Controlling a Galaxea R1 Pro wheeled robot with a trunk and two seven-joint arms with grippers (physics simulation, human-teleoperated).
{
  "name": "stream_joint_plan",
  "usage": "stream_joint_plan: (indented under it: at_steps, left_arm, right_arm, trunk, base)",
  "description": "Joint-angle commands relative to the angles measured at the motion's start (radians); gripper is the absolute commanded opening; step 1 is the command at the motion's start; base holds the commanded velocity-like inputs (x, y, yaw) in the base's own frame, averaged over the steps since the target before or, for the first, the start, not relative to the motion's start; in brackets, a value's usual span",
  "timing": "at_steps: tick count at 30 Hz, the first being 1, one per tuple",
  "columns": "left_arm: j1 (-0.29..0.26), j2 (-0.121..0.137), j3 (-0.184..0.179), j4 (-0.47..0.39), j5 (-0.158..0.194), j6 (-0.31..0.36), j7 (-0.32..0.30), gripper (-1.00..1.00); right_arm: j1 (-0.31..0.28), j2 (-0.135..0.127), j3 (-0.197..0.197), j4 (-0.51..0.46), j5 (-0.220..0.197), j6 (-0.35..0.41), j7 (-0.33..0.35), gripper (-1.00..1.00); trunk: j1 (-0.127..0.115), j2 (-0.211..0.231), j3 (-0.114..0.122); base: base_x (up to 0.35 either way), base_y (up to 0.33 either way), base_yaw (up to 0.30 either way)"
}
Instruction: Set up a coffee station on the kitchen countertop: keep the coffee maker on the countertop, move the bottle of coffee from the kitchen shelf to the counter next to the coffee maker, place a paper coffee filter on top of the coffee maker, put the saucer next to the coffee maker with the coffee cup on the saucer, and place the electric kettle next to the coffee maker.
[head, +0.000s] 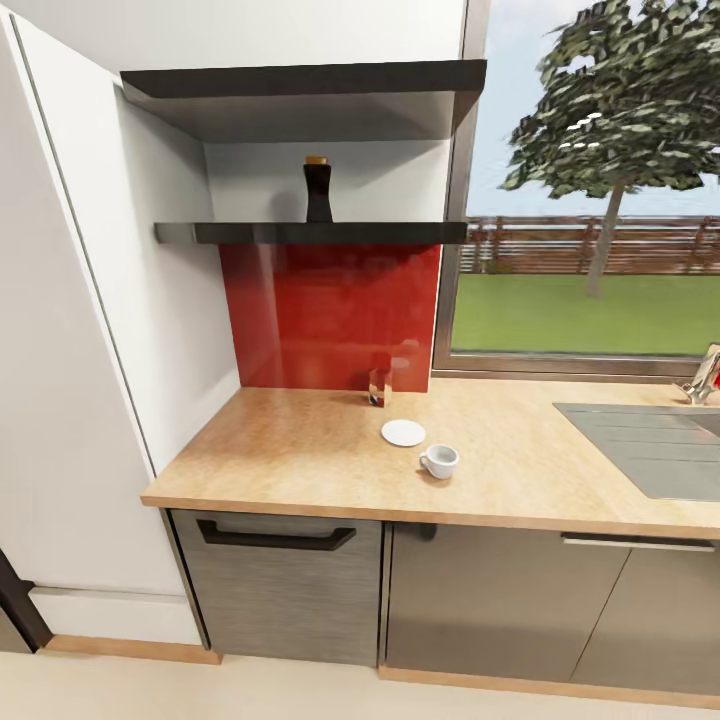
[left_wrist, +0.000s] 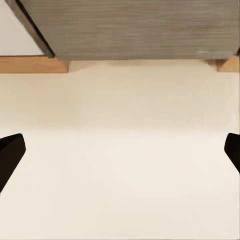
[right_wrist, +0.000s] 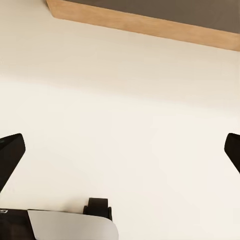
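A dark bottle with a yellow cap (head: 317, 190) is seen upright on the lower black wall shelf (head: 250, 233); no label can be read. On the light wood-look bench (head: 290, 450), a flat white saucer (head: 403, 432) and an empty white handled cup (head: 439, 461) are set just apart, midway between back and front edges. The left pincer (left_wrist: 120, 155) and right pincer (right_wrist: 120, 155) are held released, nothing grasped, over pale floor (left_wrist: 120, 175).

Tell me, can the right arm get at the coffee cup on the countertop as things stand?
Probably not yet. The right gripper hangs open, low over the floor, while the coffee cup sits up on the countertop; nothing blocks it there.
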Motion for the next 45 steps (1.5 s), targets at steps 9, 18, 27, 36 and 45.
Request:
stream_joint_plan:
  at_steps: [9,18,27,36,45]
  left_arm:
    - [0.000,-0.100,0.003,-0.370,-0.007,0.260,-0.274,1.00]
    - [0.000,-0.153,-0.110,-0.674,-0.007,0.482,-0.481,1.00]
    - [0.000,-0.201,-0.312,-1.054,-0.006,0.732,-0.715,1.00]
    - [-0.395,-0.206,-0.411,-1.269,0.040,1.015,-0.860,1.00]
    - [-1.051,-0.206,-0.389,-1.188,0.162,1.194,-0.763,1.00]
  right_arm:
    - [-0.001,-0.002,0.001,0.000,0.008,-0.003,0.000,1.00]
    - [-0.001,-0.002,0.001,-0.001,0.008,-0.003,0.000,1.00]
    - [-0.001,-0.001,0.002,-0.001,0.008,-0.004,0.000,1.00]
    - [-0.001,-0.006,0.002,-0.001,0.008,-0.006,0.000,1.00]
    - [-0.001,-0.009,0.002,-0.001,0.008,-0.006,-0.001,1.00]
  trunk:
    - [0.000,-0.001,-0.001]
    - [0.000,-0.001,-0.001]
    - [0.000,-0.001,-0.001]
    - [0.000,-0.001,-0.001]
    - [0.000,-0.001,-0.001]
  base:
    - [0.000,0.000,0.000]
    - [0.000,0.000,0.000]
    - [0.000,0.000,0.000]
    - [0.000,0.000,0.000]
    - [0.000,0.000,0.000]
